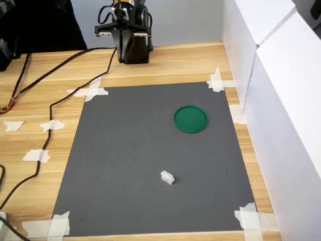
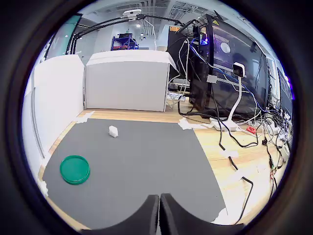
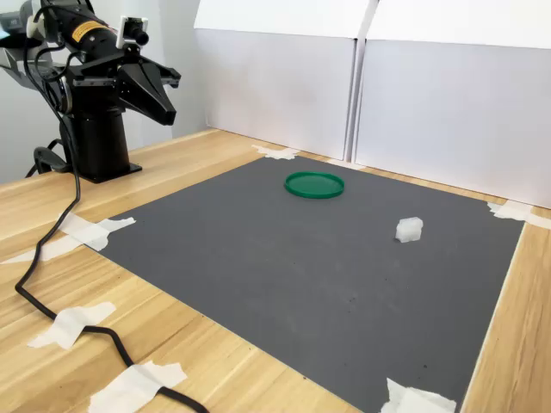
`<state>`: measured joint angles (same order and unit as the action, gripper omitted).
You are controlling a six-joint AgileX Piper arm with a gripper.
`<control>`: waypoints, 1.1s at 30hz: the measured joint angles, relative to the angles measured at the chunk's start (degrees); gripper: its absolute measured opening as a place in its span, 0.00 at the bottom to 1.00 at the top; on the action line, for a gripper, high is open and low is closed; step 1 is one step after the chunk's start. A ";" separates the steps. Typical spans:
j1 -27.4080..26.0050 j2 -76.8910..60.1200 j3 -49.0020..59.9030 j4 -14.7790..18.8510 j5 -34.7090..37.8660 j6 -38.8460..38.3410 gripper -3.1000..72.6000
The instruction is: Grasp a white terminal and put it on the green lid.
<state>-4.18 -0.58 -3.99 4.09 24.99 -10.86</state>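
Distance is what you are dealing with first: your pincer (image 3: 164, 101) is sitting back over the arm's base at the far edge of the table (image 1: 165, 63), off the grey mat (image 1: 130, 160), and its two fingers are lying pressed together with nothing between them, as the wrist view shows at their tips.

Going left to right across the first exterior view, you are meeting the pincer (image 1: 131, 47) at the far left of centre, then the white terminal (image 1: 167, 177) near the middle of the mat's near half, then the green lid (image 1: 190, 119) further right and further away. So the terminal is lying well apart from the pincer, almost straight out across the mat and a little toward the first exterior view's right; the lid is lying between the two in depth, off to that same right side, well apart from the terminal.

In the wrist view the terminal (image 2: 113, 131) is showing far ahead, with the lid (image 2: 75, 169) closer to the camera. In the second exterior view the terminal (image 3: 409, 229) is resting alone on the mat, right of the lid (image 3: 314, 184).

Its long axis is appearing to run slightly skew to the mat's edges, though it is too small to be sure. You are probably needing a long reach and an opening of the fingers before descending.
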 joint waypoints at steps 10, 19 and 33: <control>0.00 -0.04 0.77 0.00 0.53 0.00 0.02; 0.00 -0.04 0.77 0.00 0.57 0.00 0.02; 0.00 -0.11 0.77 0.00 0.57 0.00 0.02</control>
<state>-4.18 -0.69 -3.22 4.09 25.56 -10.86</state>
